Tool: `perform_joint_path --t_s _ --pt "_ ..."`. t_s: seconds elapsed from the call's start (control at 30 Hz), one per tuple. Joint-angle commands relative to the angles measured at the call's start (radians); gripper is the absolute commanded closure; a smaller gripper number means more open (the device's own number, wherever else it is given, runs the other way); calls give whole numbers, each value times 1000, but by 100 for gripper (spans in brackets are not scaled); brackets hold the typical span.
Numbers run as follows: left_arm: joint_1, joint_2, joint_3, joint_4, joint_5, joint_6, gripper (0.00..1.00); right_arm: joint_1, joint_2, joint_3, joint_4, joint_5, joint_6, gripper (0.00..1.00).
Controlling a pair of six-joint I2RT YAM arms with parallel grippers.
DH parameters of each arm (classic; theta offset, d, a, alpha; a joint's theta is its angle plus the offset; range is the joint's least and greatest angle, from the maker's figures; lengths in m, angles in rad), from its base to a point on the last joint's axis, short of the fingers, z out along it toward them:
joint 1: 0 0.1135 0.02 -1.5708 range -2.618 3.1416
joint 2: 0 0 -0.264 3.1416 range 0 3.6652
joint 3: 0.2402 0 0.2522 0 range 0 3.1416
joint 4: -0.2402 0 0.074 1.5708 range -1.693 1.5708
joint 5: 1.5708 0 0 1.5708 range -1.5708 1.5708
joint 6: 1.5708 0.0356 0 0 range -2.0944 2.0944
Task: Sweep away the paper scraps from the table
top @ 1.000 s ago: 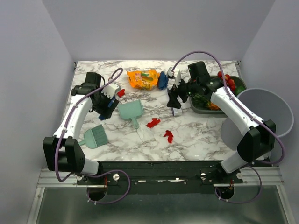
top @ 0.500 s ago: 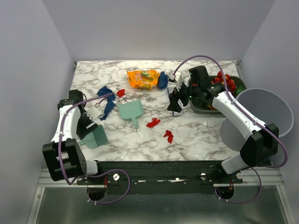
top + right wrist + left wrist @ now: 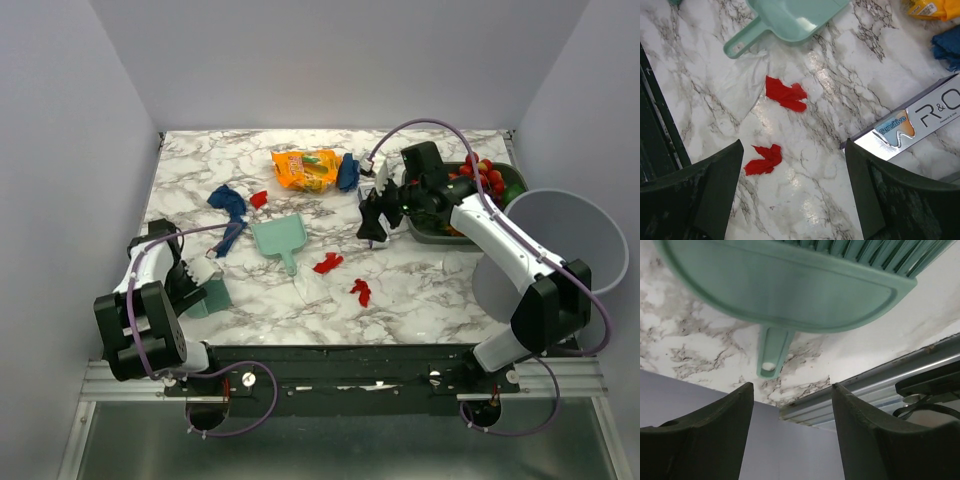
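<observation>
Your left arm is pulling back from over the paper scraps (image 3: 228, 207) at far left to the near-left corner; the right arm is barely shifting. Your left gripper (image 3: 792, 390) is closing, gripping nothing, the green brush (image 3: 790, 285) just ahead with its handle pointing at the gap. Your right gripper (image 3: 795, 150) is hanging wide apart and empty above the table (image 3: 840, 90), a toothpaste box (image 3: 910, 125) beside it. Scraps are lying on the marble: two red ones (image 3: 786, 95) below the right gripper near the dustpan (image 3: 790, 17) handle, one red and one blue left of the dustpan, another blue right beside the snack bag (image 3: 308, 168).
</observation>
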Motion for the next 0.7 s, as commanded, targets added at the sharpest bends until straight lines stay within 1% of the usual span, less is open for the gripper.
perform_joint_path --t_s 0.0,0.07,0.23,0.3,0.43,0.47,0.5,0.53,0.57,0.67 --pt "8 20 -33 109 14 -1 32 7 36 45 -36 -13 27 9" --pt "8 37 -35 118 23 -15 35 7 45 58 -47 -7 18 9" --pt "8 50 -49 173 78 -26 37 7 48 68 -67 12 1 9" --pt "9 56 -61 193 91 -26 40 7 50 65 -68 10 1 9" --pt "11 73 -87 247 88 -30 41 7 44 61 -67 16 6 8" --pt "9 82 -84 248 86 -33 43 7 41 64 -71 18 4 8" --pt "11 106 -81 244 82 -35 47 7 39 64 -73 21 1 7" --pt "11 120 -78 242 79 -44 50 8 34 64 -73 24 -2 7" --pt "14 129 -78 241 79 -49 50 7 33 61 -73 27 -8 7" --pt "14 143 -101 250 88 -44 57 7 28 48 -73 39 -22 7"
